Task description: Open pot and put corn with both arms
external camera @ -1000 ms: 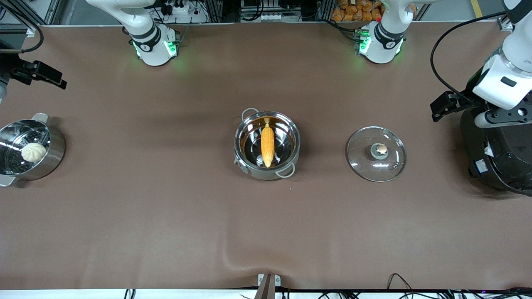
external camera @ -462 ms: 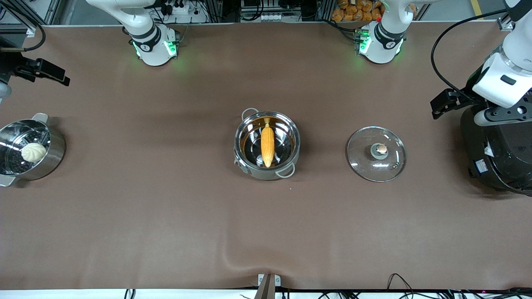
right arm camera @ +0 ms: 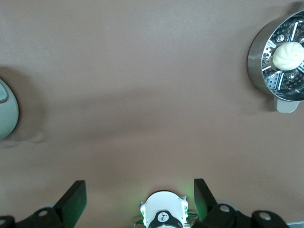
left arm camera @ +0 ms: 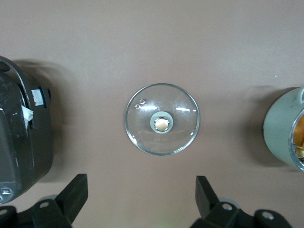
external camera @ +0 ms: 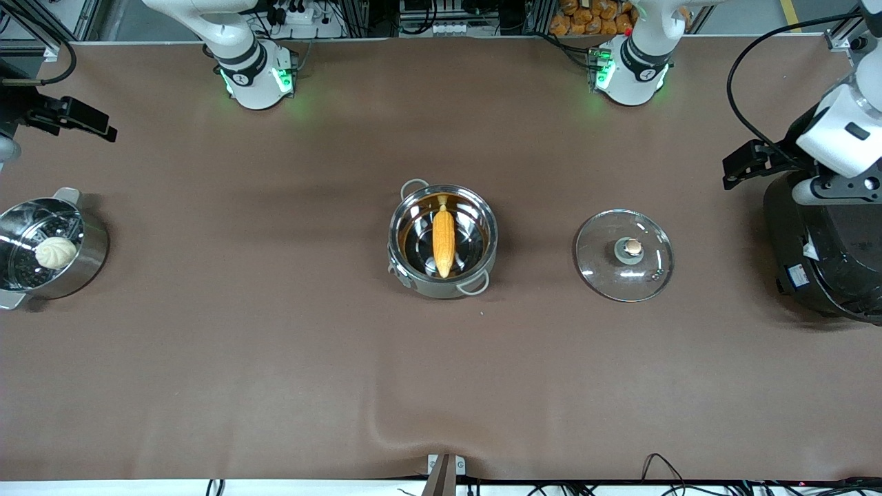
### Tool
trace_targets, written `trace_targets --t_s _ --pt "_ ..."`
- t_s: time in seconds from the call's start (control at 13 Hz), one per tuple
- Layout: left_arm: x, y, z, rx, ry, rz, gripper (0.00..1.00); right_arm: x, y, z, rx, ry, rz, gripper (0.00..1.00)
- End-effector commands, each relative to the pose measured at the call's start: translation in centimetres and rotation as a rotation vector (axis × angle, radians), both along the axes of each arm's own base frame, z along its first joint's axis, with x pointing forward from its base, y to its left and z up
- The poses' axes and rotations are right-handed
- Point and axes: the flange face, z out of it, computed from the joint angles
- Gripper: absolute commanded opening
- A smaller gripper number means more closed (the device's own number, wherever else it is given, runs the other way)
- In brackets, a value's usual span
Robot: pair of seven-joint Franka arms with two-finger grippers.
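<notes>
The steel pot (external camera: pixel 442 238) stands open in the middle of the table with the corn (external camera: pixel 443 240) lying inside it. Its glass lid (external camera: pixel 624 255) with the brass knob lies flat on the table beside it, toward the left arm's end; it also shows in the left wrist view (left arm camera: pixel 162 118), where the pot's edge (left arm camera: pixel 285 130) shows too. My left gripper (left arm camera: pixel 141 199) is open and empty, high up near the black cooker. My right gripper (right arm camera: pixel 137 202) is open and empty, high over the right arm's end of the table.
A steel pot with a perforated insert (external camera: pixel 48 249) and a white bun (external camera: pixel 55 252) stands at the right arm's end. A big black cooker (external camera: pixel 827 255) stands at the left arm's end. The cloth has a wrinkle (external camera: pixel 386 427) near the front edge.
The left arm has barely moved. The right gripper shifted slightly. Pot, corn and lid have not moved.
</notes>
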Motion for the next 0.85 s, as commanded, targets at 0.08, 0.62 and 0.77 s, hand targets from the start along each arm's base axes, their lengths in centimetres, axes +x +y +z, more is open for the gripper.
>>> trace_targets --t_s 0.08,0.62,0.77 --pt "-0.44 -0.01 1.79 -0.021 -0.01 -0.005 1.0 -0.17 0.25 0.24 0.013 -0.005 -0.008 1.0" --pt "-0.57 0.28 1.83 -0.004 0.003 -0.004 1.0 -0.16 0.47 0.4 0.013 -0.011 -0.005 1.0" --pt "-0.67 0.31 1.75 -0.002 0.012 -0.004 1.0 -0.15 0.83 0.4 0.011 -0.011 0.001 1.0"
